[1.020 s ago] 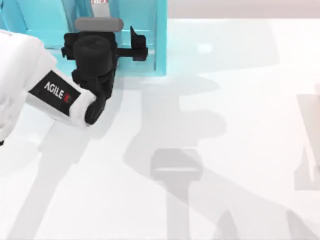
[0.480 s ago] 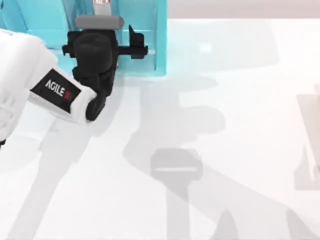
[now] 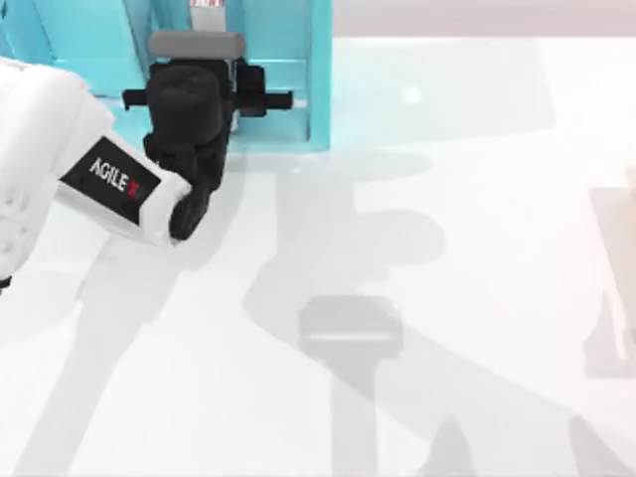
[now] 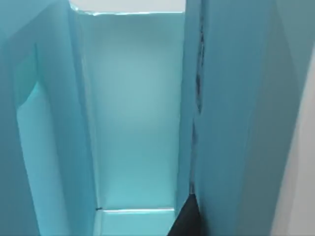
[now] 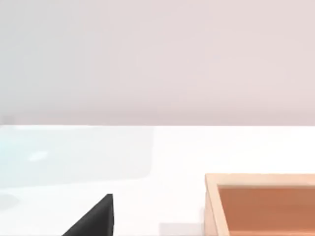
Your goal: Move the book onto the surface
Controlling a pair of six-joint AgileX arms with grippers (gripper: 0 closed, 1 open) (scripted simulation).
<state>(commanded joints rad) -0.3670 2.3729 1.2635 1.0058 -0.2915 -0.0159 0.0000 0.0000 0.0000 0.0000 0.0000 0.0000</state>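
1. Reaching into the light-teal shelf unit (image 3: 320,79), the left end effector (image 3: 260,91) is seen a little deeper among the boards than a second ago, its dark fingers drawn closer to each other.
2. This is judged to be the final approach to a grasp; nothing has been lifted out yet.
3. The book (image 3: 206,4) is glimpsed just beyond the left end effector, further inside the shelf, as a pale strip with a red mark.
4. It is not yet on the surface (image 3: 447,298), the glossy white desk that lies behind and beside the end effector.
5. The left arm is stretched from the desk's left side, its wrist angled toward the shelf.
6. Whether the left end effector is still partly spread or already pressed together cannot be told.
7. In the left wrist view, teal walls are seen close on both sides.
8. The right end effector (image 5: 93,219) is parked above the desk, with a wooden tray (image 5: 261,206) just ahead; its state cannot be told either.
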